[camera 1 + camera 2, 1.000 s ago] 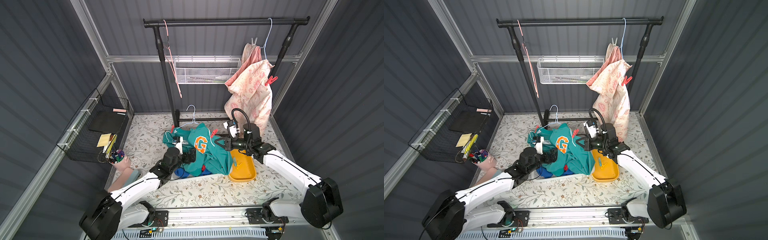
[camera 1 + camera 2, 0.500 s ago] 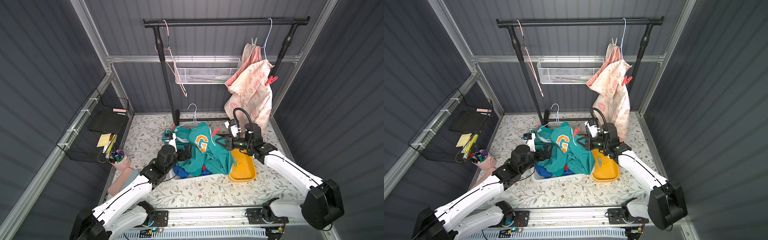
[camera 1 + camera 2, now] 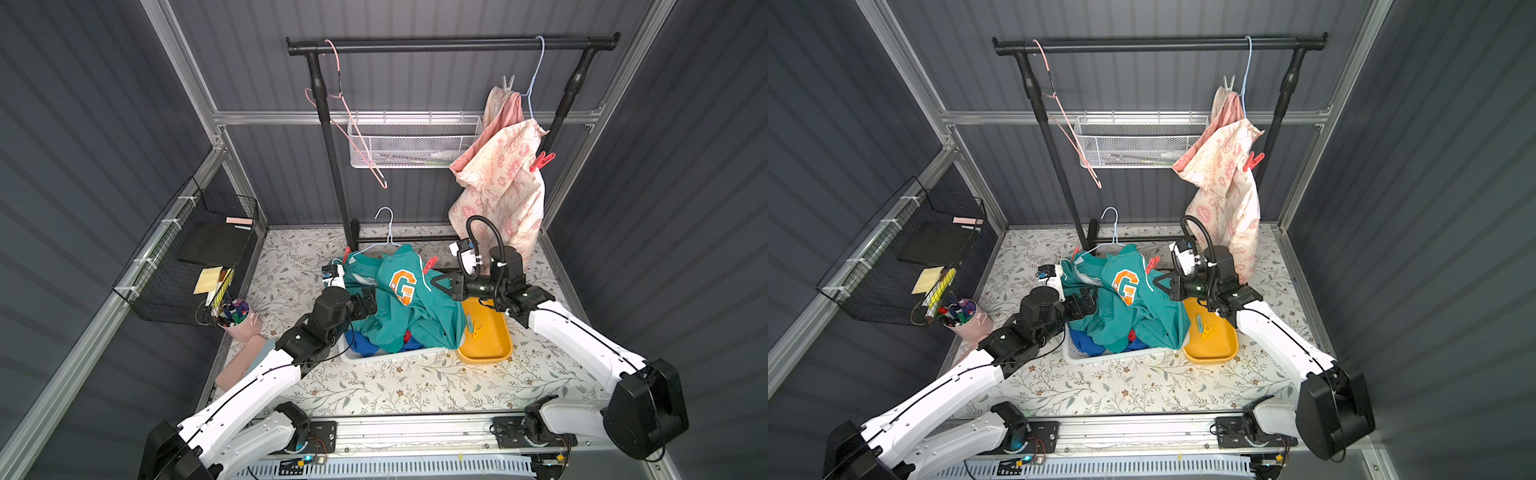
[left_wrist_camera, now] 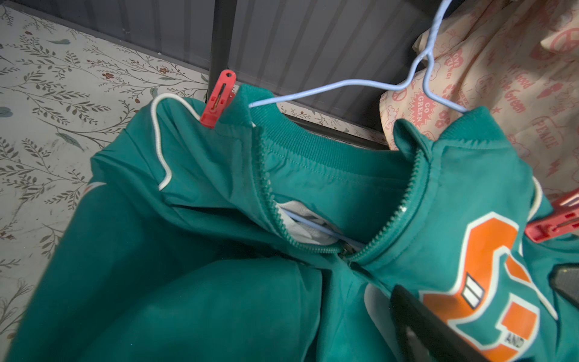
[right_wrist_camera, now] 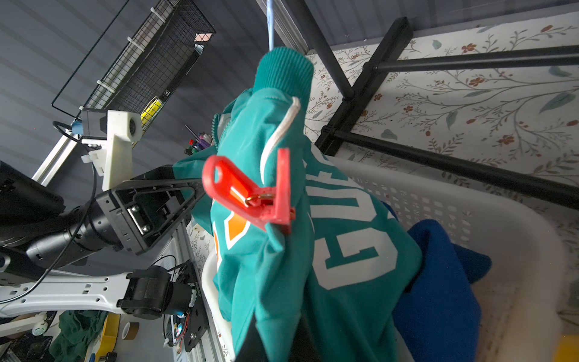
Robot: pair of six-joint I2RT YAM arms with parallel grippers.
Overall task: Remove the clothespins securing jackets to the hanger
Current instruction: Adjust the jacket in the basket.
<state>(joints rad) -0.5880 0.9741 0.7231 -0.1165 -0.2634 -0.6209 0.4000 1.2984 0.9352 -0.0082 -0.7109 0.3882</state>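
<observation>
Plainly, the teal jacket, with its orange G patch, slumps over a white basket mid-table. A left clothespin and a right clothespin, both red, pin it to a pale blue hanger. The left gripper gapes beside it. The right gripper is closed at its right shoulder; whether it grips cloth is unclear. The cream floral jacket hangs far right. The table is floral-patterned and the walls are grey and ribbed.
</observation>
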